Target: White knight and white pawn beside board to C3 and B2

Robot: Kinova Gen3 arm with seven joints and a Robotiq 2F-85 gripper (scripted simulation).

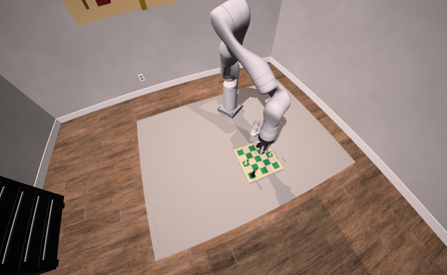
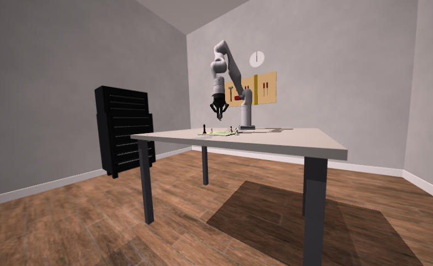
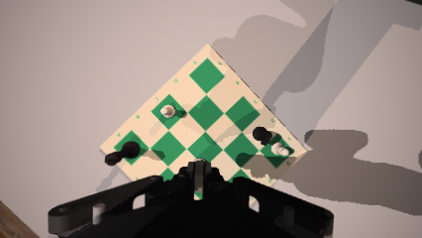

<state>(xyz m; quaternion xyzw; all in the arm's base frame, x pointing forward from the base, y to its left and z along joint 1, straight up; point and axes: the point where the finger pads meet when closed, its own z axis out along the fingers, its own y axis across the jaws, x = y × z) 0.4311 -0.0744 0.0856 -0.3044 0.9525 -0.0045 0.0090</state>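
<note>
The green and cream chessboard (image 1: 268,175) (image 2: 220,133) (image 3: 225,86) lies on the table. My gripper (image 1: 261,150) (image 2: 219,117) (image 3: 199,172) hangs well above the board's middle. It is shut on a thin white piece, which looks like the white knight (image 3: 199,178); only a sliver of it shows between the fingers. A small white piece that looks like the white pawn (image 1: 281,154) stands on the table just right of the board. On the board I see white pieces (image 3: 168,110) (image 3: 279,148) and black pieces (image 3: 130,147) (image 3: 260,133). The gripper hides the board's near corner in the wrist view.
The arm's base (image 1: 229,110) stands on the table behind the board. A black cabinet (image 2: 122,128) stands on the floor at the left, away from the table. A tool board (image 2: 254,88) hangs on the back wall.
</note>
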